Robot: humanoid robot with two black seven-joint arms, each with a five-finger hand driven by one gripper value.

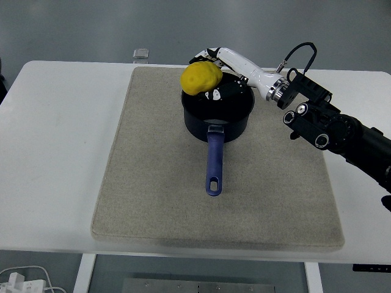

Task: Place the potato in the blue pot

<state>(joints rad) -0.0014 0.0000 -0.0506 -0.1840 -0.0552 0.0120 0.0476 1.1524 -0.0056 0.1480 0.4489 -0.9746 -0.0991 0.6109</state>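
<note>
1. Farthest to the left of the hand lies the bare top of the white rectangular table (55, 146), which carries the mat and the pot
2. A beige rectangular fabric mat (153, 201) covers the middle of the table and spreads out below the hand on all sides
3. A small clear square object (140, 54) sits just beyond the table's far edge, near the mat's far left corner, to the left of the hand and well apart from it; what it is cannot be told
4. The lumpy yellow potato (201, 78) is off the mat, held up over the far left part of the pot's rim, partly above the opening and partly beyond the edge
5. The right hand (215, 66), white with black fingers, is closed around the potato: fingers curl over its far top side and another dark finger presses it from below and to the right, so the potato sits at the left end of the hand
6. The round dark blue metal pot (218, 113) stands upright on the mat right beneath the hand, its dark inside showing, and its long blue handle with a hanging hole (213, 163) runs toward the table's near edge
7. The black right arm (336, 131) stretches from the hand's white wrist down to the right edge of the view
</note>
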